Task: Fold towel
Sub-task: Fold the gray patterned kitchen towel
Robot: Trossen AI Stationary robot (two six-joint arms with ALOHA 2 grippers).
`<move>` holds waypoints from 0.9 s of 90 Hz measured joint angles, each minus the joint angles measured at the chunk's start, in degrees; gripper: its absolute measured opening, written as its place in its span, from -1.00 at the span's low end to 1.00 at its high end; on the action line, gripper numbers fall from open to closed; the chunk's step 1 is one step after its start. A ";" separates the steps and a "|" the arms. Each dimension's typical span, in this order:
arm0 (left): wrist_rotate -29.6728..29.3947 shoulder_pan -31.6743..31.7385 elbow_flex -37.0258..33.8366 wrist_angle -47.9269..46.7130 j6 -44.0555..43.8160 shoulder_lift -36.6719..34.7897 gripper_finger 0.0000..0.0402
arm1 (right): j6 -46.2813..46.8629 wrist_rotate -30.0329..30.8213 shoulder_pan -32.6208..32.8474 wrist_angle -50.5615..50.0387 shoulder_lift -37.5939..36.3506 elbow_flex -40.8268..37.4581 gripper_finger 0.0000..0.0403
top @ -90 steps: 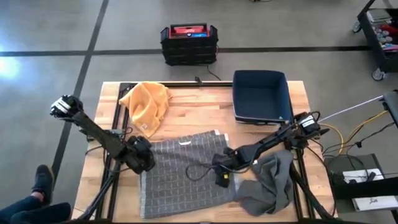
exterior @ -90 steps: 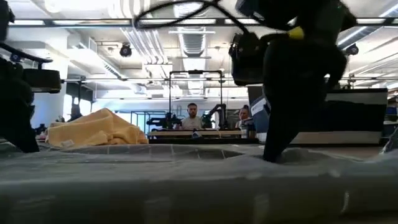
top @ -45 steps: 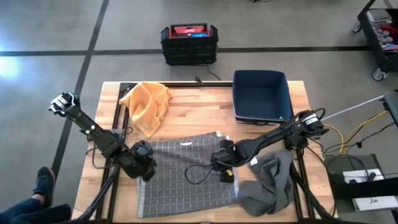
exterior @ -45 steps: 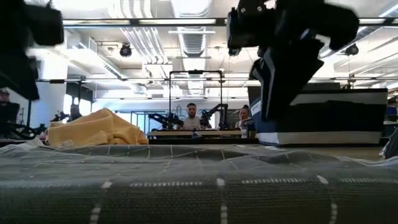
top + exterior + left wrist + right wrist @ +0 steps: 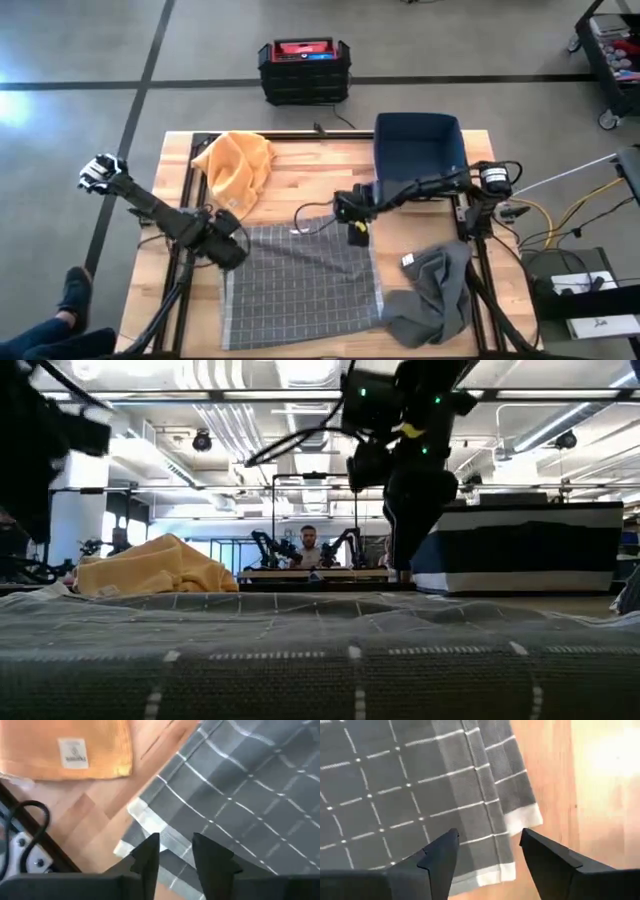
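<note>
A grey checked towel [image 5: 300,285] lies spread flat on the wooden table, near the front edge. My left gripper [image 5: 228,246] hovers open over the towel's far left corner [image 5: 137,812], where the hem lies doubled. My right gripper [image 5: 352,216] is open above the far right corner [image 5: 522,820]; its fingers [image 5: 440,855] stand apart over the cloth. In the low view the right gripper [image 5: 402,500] hangs clear above the towel [image 5: 320,650].
An orange towel [image 5: 236,165] lies crumpled at the far left, close to my left gripper. A dark blue bin [image 5: 420,152] stands at the far right. A plain dark grey cloth [image 5: 436,298] is heaped at the near right. A black and red case [image 5: 303,68] sits on the floor beyond the table.
My right gripper has risen off the towel's right part and gone toward the table's far edge, ending above the far right corner. The towel's bump there has settled flat. My left gripper has stayed near the far left corner.
</note>
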 joint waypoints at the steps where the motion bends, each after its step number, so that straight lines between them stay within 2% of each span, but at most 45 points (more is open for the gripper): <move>1: 0.48 0.69 -0.42 0.48 0.72 0.01 -0.33 | -0.34 -0.21 -0.20 -0.01 0.00 -0.09 0.05; 8: 3.29 5.69 -2.68 3.03 6.27 0.10 -0.19 | -2.32 -0.51 -1.41 -0.06 0.00 -0.45 0.08; 21: 3.13 13.86 -5.79 4.55 11.51 -0.10 -0.01 | -3.67 -0.58 -1.88 0.22 0.00 -0.96 0.13; 41: 4.24 20.46 -9.70 11.66 19.32 -0.72 0.02 | -4.92 -0.58 -1.90 3.15 0.02 -3.60 0.14; 55: 6.00 20.81 -10.72 13.01 20.98 -1.20 -0.14 | -5.33 -0.58 -1.88 3.17 0.02 -4.34 0.09; 81: 6.90 20.70 -9.97 13.08 23.24 -2.18 -0.74 | -8.34 -0.33 -1.90 3.08 0.04 -4.36 -0.02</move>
